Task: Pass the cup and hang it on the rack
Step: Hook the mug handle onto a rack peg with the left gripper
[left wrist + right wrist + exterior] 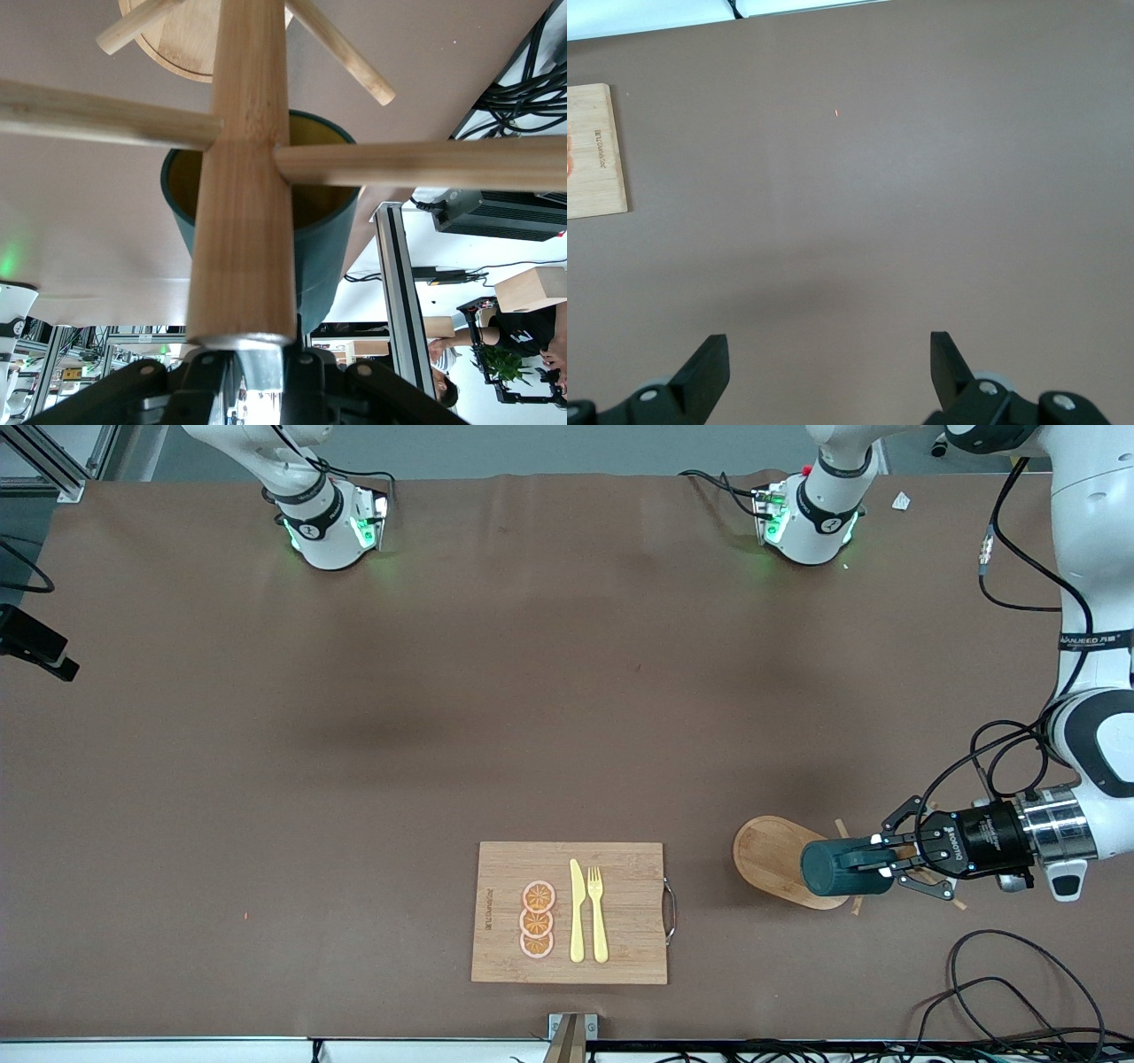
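Teal cup (837, 868) in left end effector (873, 859) — wrist view shows rack (241, 177) pegs.

You see two glossy white arms with black joint bands; green lights glow at both bases on the table (549, 691). Black cables loop above the left tool (886, 861), itself black behind a silver wrist ring.

Only the left arm's tool (889, 859) shows readable lettering, "ROBOTIQ"; the cutting board's (620, 886) dark stamp is illegible.
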`<state>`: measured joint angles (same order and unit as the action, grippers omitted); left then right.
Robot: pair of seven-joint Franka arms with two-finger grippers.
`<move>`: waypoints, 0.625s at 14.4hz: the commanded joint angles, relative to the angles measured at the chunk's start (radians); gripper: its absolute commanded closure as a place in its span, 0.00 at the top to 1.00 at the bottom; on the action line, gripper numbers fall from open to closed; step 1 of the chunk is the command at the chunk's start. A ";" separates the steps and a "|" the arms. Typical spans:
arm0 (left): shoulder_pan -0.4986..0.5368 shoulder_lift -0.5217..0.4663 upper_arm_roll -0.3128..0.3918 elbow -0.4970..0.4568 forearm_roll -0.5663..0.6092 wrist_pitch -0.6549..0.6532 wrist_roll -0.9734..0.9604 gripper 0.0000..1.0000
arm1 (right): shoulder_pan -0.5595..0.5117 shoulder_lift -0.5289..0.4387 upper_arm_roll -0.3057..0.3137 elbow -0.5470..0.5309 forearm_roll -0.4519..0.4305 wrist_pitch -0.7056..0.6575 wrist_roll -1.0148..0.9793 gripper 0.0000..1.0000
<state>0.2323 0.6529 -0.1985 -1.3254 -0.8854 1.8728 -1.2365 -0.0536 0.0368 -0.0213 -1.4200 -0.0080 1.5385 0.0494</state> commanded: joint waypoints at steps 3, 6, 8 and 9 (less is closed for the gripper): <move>0.021 -0.001 -0.006 0.009 -0.015 -0.032 0.019 0.14 | -0.023 0.000 0.018 0.010 -0.015 -0.006 -0.003 1.00; 0.019 0.001 -0.006 0.008 -0.015 -0.038 0.031 0.17 | -0.023 0.000 0.017 0.010 -0.015 -0.008 -0.003 1.00; 0.018 0.002 -0.006 0.008 -0.015 -0.037 0.031 0.25 | -0.025 0.000 0.017 0.009 -0.015 -0.008 -0.003 1.00; 0.019 0.002 -0.006 0.009 -0.015 -0.038 0.034 0.36 | -0.023 0.000 0.017 0.009 -0.015 -0.008 -0.003 1.00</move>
<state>0.2439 0.6532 -0.1991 -1.3247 -0.8854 1.8522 -1.2208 -0.0558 0.0368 -0.0219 -1.4200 -0.0080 1.5385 0.0494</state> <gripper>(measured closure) 0.758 0.000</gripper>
